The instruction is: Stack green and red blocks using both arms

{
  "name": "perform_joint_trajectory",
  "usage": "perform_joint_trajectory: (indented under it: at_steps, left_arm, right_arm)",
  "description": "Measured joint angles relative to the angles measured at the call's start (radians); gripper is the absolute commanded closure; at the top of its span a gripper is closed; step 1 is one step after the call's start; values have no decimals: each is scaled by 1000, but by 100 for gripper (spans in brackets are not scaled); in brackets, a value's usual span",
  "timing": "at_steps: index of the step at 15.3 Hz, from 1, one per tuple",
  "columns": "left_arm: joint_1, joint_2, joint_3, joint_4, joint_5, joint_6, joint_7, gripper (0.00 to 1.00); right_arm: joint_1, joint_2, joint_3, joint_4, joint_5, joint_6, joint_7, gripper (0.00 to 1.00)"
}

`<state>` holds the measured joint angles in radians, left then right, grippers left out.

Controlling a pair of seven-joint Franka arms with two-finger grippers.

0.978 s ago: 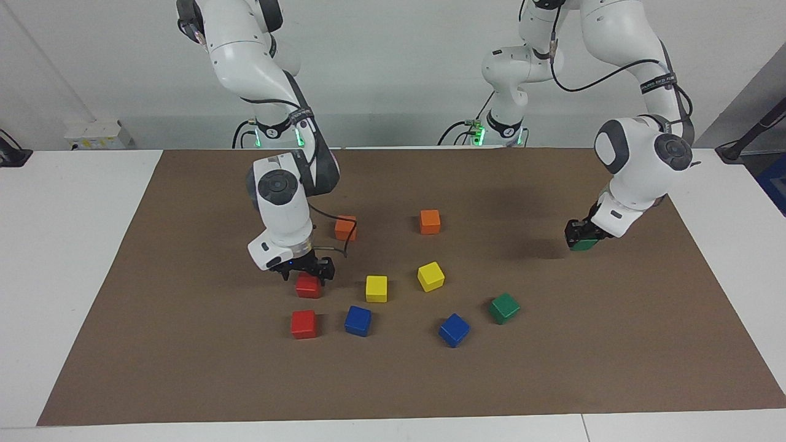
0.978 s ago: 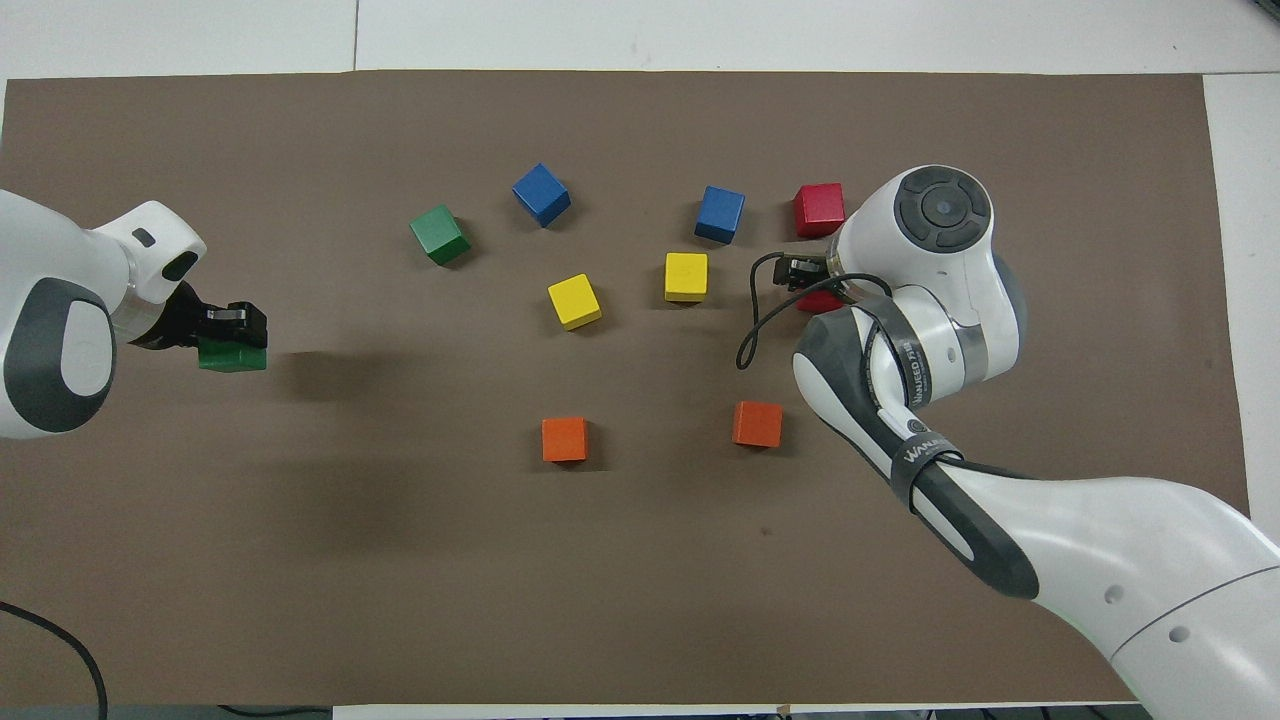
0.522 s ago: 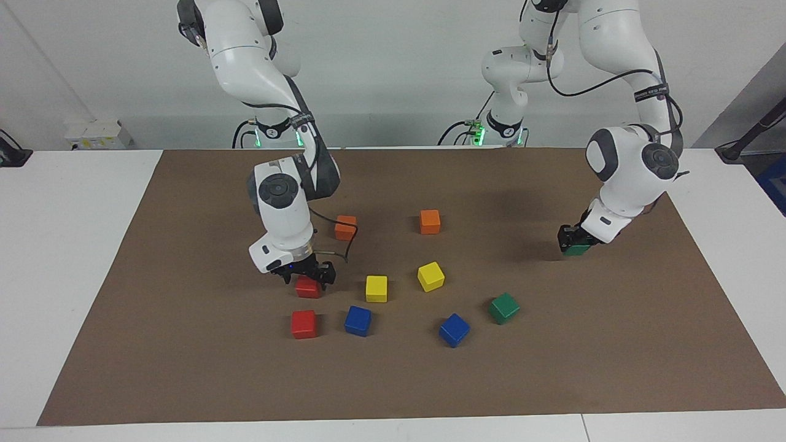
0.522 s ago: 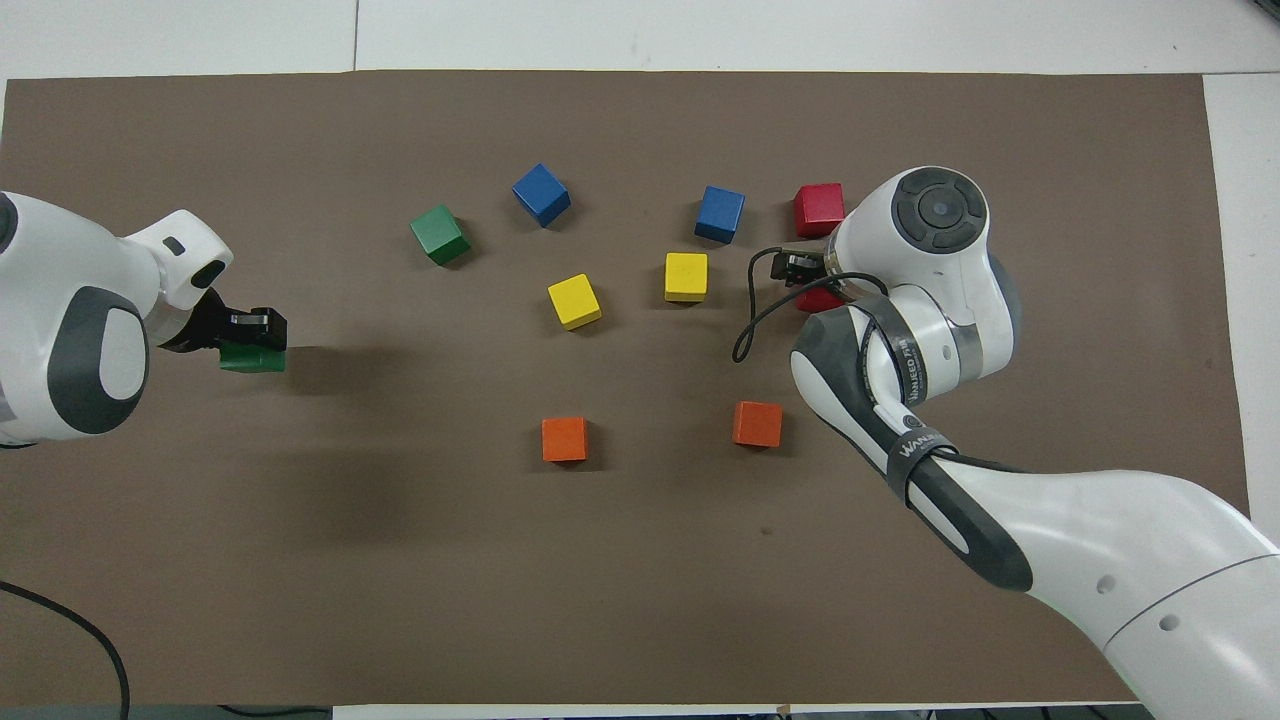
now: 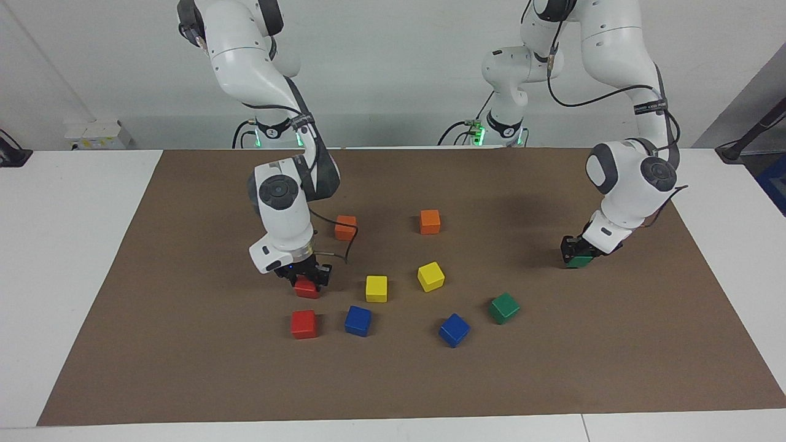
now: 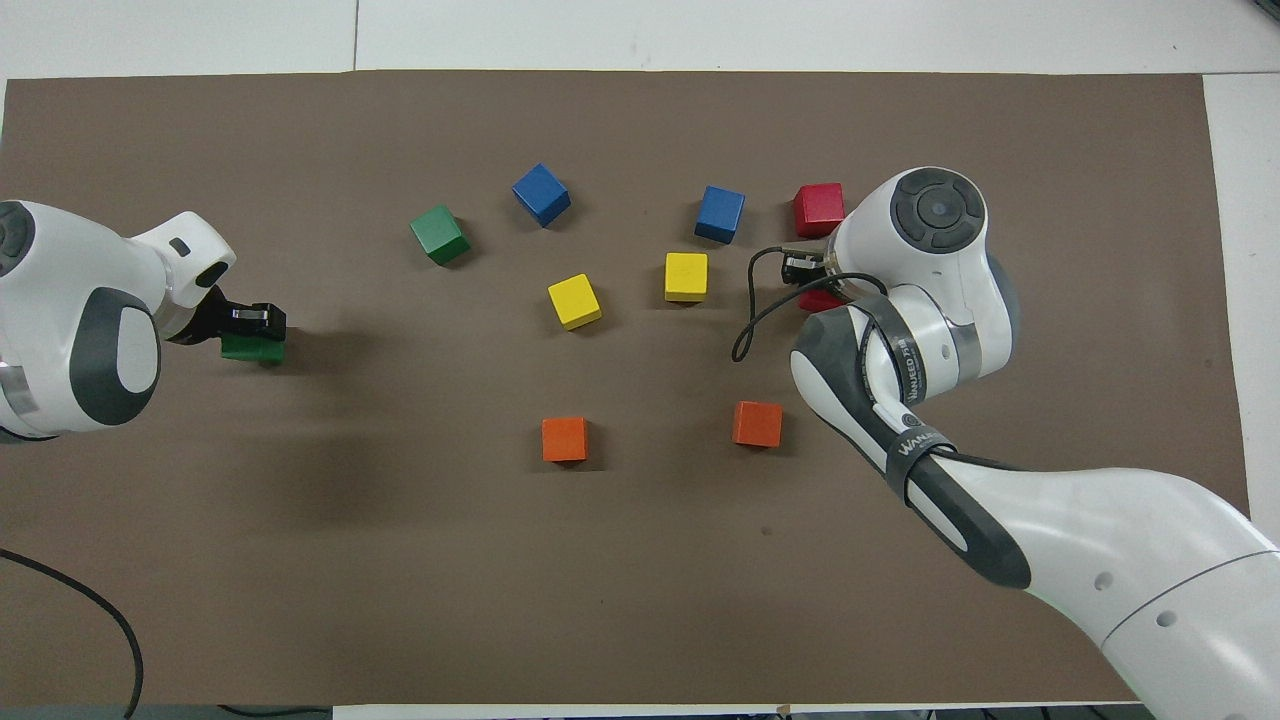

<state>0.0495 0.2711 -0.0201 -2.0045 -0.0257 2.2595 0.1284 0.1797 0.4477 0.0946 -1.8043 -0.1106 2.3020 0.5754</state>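
The right gripper (image 5: 307, 277) is down at the mat, its fingers closing around a red block (image 5: 306, 287) that sits on the brown mat (image 5: 184, 344) just beside a yellow cube (image 5: 376, 288). The second red block (image 5: 303, 323) lies free on the mat – farther from the robots, next to a blue cube (image 5: 358, 320).

The left gripper (image 5: 576, 253) is clamped on a green block (image 5: 579, 261), low at the mat toward the left arm's end of the table; whether the block touches the mat I cannot tell. The other green block (image 5: 504, 307) rests loose, near a second blue cube (image 5: 454, 329). Another yellow cube (image 5: 430, 276) and two orange cubes (image 5: 430, 221) lie in the middle – nearer the robots.
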Motion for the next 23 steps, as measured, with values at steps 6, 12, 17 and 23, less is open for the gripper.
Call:
perform_joint_trajectory:
  at_steps: [6,12,17,23]
  left_arm:
    - [11,9,1,-3,0,2,-32,99]
    - [11,10,1,-13,0,12,-50,0]
    - [11,10,1,4,0,29,-51,0]
    - [-46,46,-16,306,-8,-201,-266,0]
  right_arm:
    - [-26,-9,-4,18,-1,-74,-91,100]
    - [-179,-111,-6,29,-1,-215,-459,100]
    - [-241,-109,-7,-43,-1,-117,-531,100]
    - [-268,-94,-8,-135,-1,7,-539,100]
